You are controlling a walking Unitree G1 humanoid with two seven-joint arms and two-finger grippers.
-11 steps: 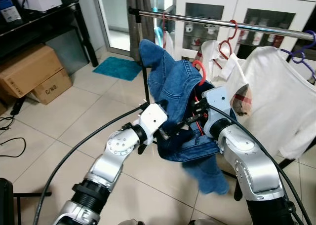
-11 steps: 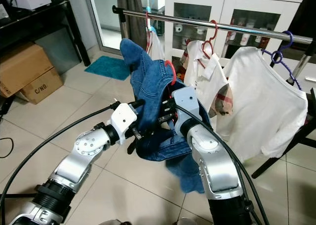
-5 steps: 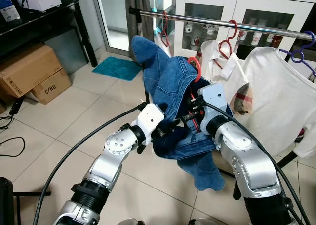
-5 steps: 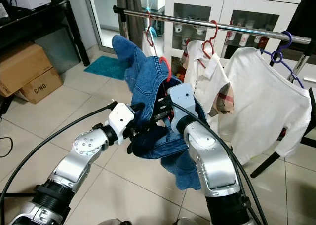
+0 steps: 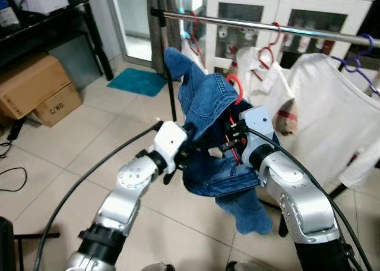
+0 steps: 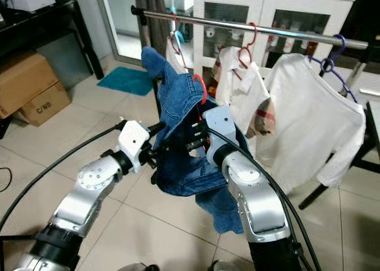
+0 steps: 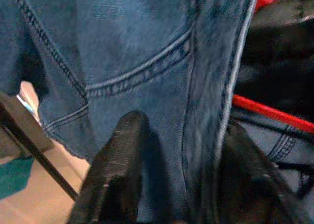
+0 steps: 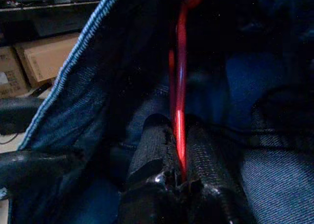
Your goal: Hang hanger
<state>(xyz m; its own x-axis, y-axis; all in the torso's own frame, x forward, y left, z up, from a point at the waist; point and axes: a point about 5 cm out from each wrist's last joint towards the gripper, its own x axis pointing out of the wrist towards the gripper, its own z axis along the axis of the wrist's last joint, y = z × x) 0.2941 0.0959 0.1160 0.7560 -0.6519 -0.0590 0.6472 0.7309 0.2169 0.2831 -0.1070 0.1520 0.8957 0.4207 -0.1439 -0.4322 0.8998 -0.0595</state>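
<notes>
At frame centre, the right gripper pinches the red hanger carrying the denim garment, while the left gripper is open around the denim's fold; behind, in the upper frame, the metal rail holds white shirts.

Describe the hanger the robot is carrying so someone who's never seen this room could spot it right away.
Find the metal clothes rail in front of the white cabinet. Just below it, the right arm holds up a denim jacket; a red hanger sticks out of its collar, with the right pincer clamped on its wire. Unlike the other hangers, its hook isn't on the rail.
</notes>
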